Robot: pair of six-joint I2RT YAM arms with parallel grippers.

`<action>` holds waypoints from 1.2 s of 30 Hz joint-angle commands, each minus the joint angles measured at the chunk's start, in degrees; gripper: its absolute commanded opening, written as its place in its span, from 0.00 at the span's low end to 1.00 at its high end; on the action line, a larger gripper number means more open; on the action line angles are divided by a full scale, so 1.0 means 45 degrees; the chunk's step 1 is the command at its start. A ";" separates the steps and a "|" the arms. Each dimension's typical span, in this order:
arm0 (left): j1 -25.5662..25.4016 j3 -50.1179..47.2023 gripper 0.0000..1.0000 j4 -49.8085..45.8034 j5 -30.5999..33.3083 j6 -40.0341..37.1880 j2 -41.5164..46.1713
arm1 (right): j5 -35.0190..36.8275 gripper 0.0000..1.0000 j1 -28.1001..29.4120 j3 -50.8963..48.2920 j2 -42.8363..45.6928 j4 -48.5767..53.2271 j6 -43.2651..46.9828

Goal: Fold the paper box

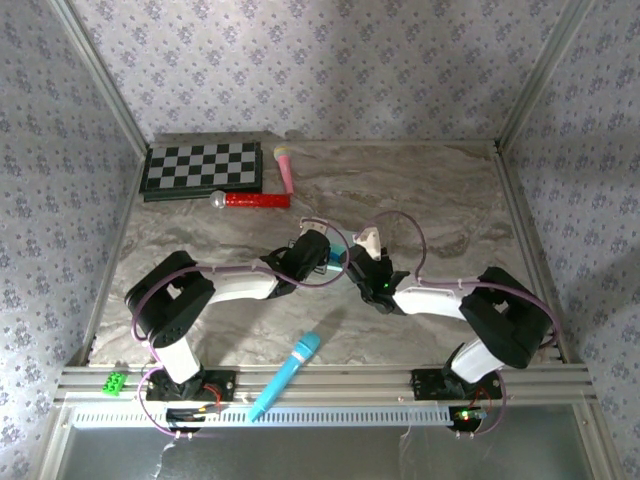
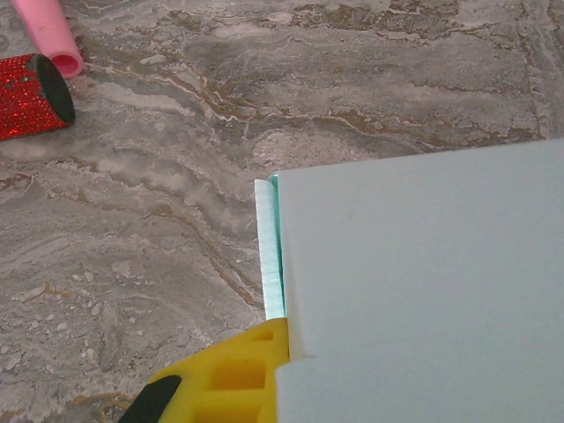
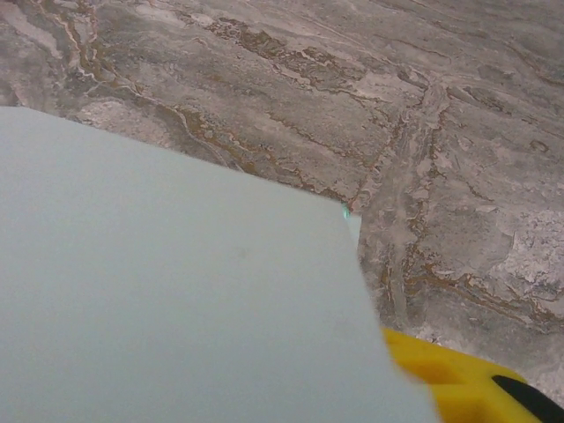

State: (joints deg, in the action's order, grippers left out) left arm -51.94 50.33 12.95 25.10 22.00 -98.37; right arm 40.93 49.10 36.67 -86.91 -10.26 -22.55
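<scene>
The left gripper (image 1: 330, 257) is closed, and its one visible yellow finger (image 2: 231, 377) presses against the edge of the paper box (image 2: 423, 282), so it appears clamped on the thin card. In the left wrist view a second pale layer of the card stands just beside that edge. The right gripper (image 1: 358, 263) meets it from the other side. One of its yellow fingers (image 3: 454, 381) shows under the card's corner and the other is hidden by the sheet, so I cannot tell whether its jaws are apart or together. The box sits between the two grippers over the marble-patterned table (image 1: 430, 190), well nearer the arm bases than the chessboard (image 1: 203, 167) and to that board's right. Only a sliver of mint card shows from above. A red glittery microphone (image 1: 255, 199) lies just along the chessboard's near edge, touching or almost touching it. A pink microphone (image 1: 285, 170) lies just beside the board's right end, its handle reaching toward the red one. A bright blue microphone (image 1: 290, 372) rests well apart from the chessboard, at the table's near edge. A green block (image 1: 116, 381) sits on the near rail, straight down from the board's left end.
</scene>
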 commanded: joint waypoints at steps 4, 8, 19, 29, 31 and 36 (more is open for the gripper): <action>-0.0198 0.0257 0.09 -0.0847 -0.0086 -0.0259 -0.0147 | -0.0567 0.46 -0.0178 -0.0051 0.0638 0.0711 0.0396; -0.0205 0.0252 0.15 -0.0866 -0.0050 -0.0260 -0.0114 | -0.1040 0.49 -0.0244 -0.0093 0.0794 0.1031 0.0499; -0.0306 -0.0045 0.27 -0.0732 0.0149 -0.0318 0.0235 | -0.1858 0.56 -0.0321 -0.0274 0.1103 0.1479 0.0645; -0.0548 -0.0707 0.43 -0.0652 0.0525 -0.0394 0.0905 | -0.2298 0.62 -0.0287 -0.0962 0.1909 0.1724 0.0541; -0.0639 -0.0879 0.45 -0.0652 0.0642 -0.0434 0.1099 | -0.2375 0.63 -0.0286 -0.1130 0.2210 0.1811 0.0518; -0.0800 -0.1315 0.49 -0.0690 0.0848 -0.0455 0.1607 | -0.2435 0.64 -0.0258 -0.1393 0.2947 0.2358 0.0433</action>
State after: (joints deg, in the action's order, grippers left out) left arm -54.92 45.10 10.22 26.94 20.45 -93.67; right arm 30.55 47.97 31.42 -75.61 -2.35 -20.10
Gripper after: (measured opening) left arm 0.483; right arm 0.639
